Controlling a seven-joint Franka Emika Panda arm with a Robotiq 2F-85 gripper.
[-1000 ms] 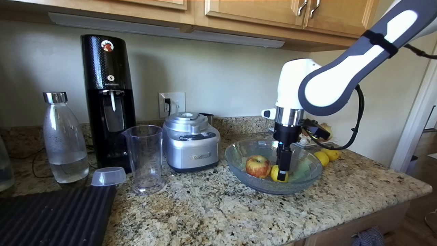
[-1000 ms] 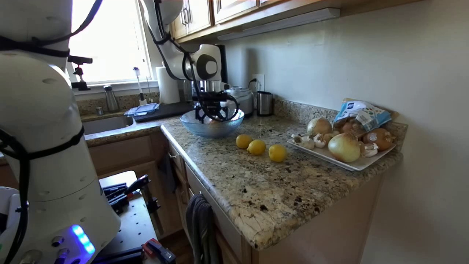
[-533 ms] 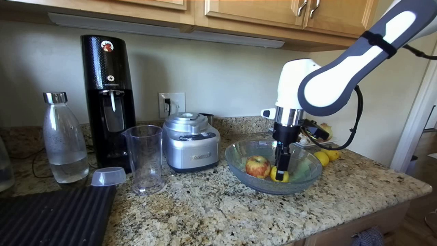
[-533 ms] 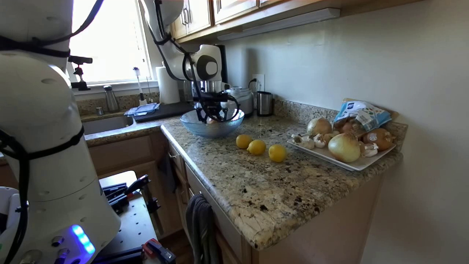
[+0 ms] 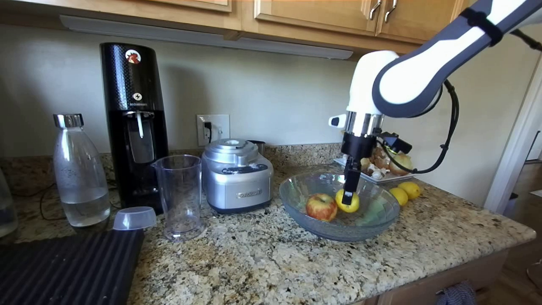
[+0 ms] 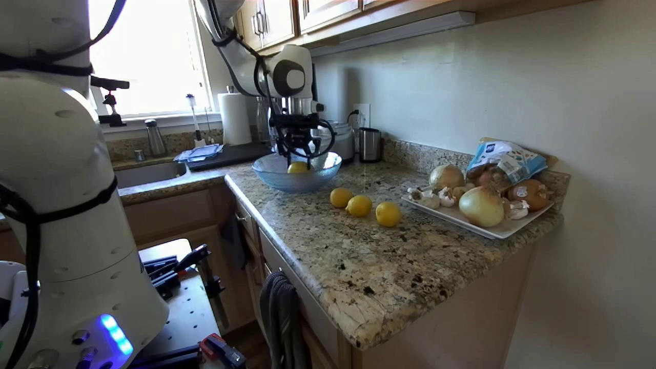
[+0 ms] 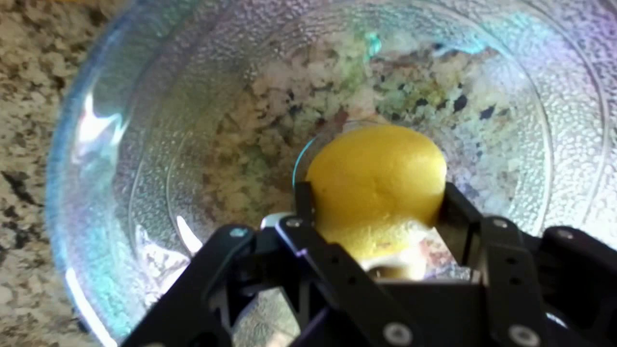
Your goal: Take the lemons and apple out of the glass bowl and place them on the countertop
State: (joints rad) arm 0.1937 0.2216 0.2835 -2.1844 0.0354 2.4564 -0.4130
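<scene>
Yellow against clear glass, a lemon (image 7: 376, 168) is held between the fingers (image 7: 460, 213) of the gripper (image 7: 378, 201), which is closed no further than the fruit allows. Half a second ago it was seen low in the glass bowl (image 5: 334, 234); it has since been lifted off the bowl's floor, and the apple (image 5: 322, 207) — left in the bowl — has been turned a little. The rim is not yet cleared. Part of the held lemon is covered by a finger in an exterior view, its lower side is blurred in the wrist view, and the gripper's linkage is cut off there by the bottom edge. Three more lemons (image 6: 359, 206) are set in a row on the countertop (image 6: 410, 266), near the bowl. Farther off, a white dish (image 6: 505, 230) is heaped with onions (image 6: 482, 206) and garlic (image 6: 429, 199); it is partly screened by the gripper in an exterior view. Beside the bowl a silver food processor (image 5: 239, 184) is placed, with a clear beaker (image 5: 180, 199) next to it.
</scene>
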